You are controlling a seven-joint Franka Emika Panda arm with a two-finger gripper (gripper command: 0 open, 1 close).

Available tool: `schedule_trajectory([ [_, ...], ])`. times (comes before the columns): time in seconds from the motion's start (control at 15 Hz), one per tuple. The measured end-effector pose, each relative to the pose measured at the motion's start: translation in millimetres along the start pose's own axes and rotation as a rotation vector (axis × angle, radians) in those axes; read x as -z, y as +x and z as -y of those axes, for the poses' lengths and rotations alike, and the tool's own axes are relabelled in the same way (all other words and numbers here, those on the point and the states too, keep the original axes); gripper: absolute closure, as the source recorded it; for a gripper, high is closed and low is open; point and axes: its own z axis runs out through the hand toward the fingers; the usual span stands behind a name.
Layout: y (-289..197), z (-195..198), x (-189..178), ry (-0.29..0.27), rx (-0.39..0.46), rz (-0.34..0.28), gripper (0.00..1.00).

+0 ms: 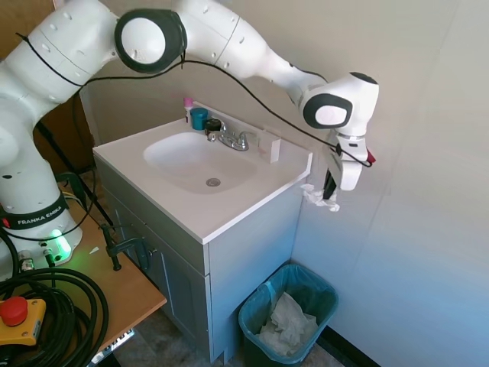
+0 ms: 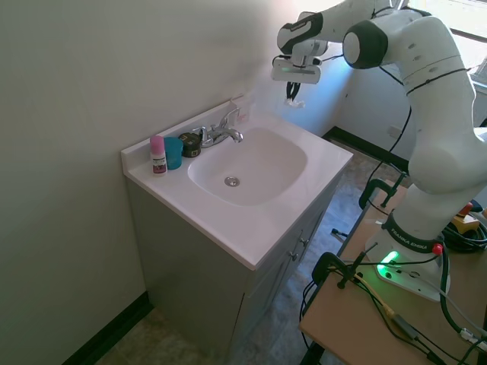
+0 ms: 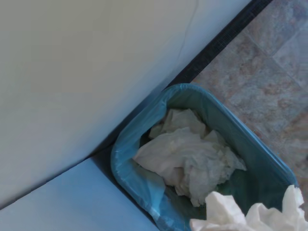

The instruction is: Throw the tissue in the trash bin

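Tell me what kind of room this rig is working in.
Most likely a bathroom. A white vanity sink with a chrome faucet stands against the wall, toiletries including a pink-capped bottle sit at its back edge, and a small teal trash bin stands on the floor beside the cabinet.

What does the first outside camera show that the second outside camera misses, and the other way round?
Only the first exterior view shows the trash bin on the floor beside the vanity, with crumpled paper already inside, and the red button box. Only the second exterior view shows the pink-capped bottle in full, beside the teal cup. Both show the sink, the faucet and the gripper holding the tissue past the counter's end.
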Motion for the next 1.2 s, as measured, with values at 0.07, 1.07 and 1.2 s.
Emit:
schedule_trajectory([
  [0.07,6,0,-6,-0.010,-0.003,0.001,1.00],
  [1.07,12,2,-21,-0.063,0.074,0.013,0.00],
  [1.2,12,2,-22,-0.065,0.083,0.015,0.00],
])
